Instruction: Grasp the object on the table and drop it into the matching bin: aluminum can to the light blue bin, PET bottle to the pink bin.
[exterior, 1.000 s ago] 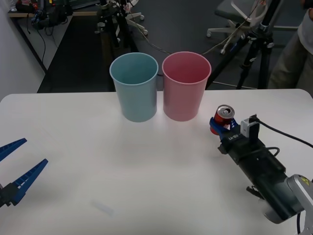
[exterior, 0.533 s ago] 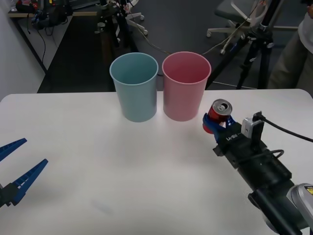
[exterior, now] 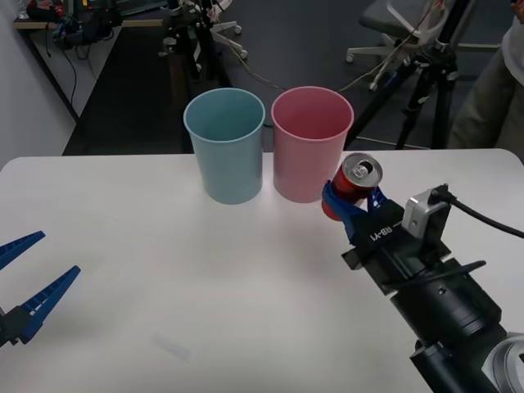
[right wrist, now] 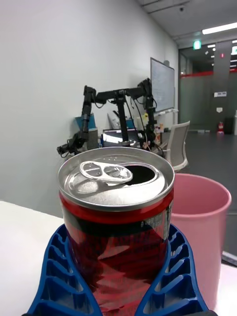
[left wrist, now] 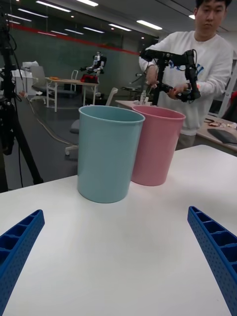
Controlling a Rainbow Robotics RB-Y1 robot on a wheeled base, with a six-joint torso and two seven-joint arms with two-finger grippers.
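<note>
Carrying is the step in hand. The right gripper [exterior: 350,206], with its blue ribbed fingers [right wrist: 175,276], is clamped around the small red drink can with the silver top and pull tab [exterior: 350,187]. The can is up off the large white table [exterior: 205,278], tilted a little, and sits just beside the tall pink round plastic bin [exterior: 311,144], on its right side and a bit in front of it. In the right wrist view the red can [right wrist: 117,217] sits snug between the two blue fingers, with the pink bin [right wrist: 202,232] close behind it. The tab hole on top is open.

A can belongs in the tall pale blue round plastic bin [exterior: 225,146]. That bin stands touching, or nearly touching, the pink bin on its left side. So I think the next move is a trip farther to the left, past the pink bin. The can's top is already above the pink rim, but it likely needs to go up a bit more first so it does not bump the bin. Once the can hangs over the blue bin's mouth, the fingers can let go.

The left gripper [exterior: 29,282] waits low at the left side of the table with its blue fingers [left wrist: 212,252] spread wide and nothing between them.
</note>
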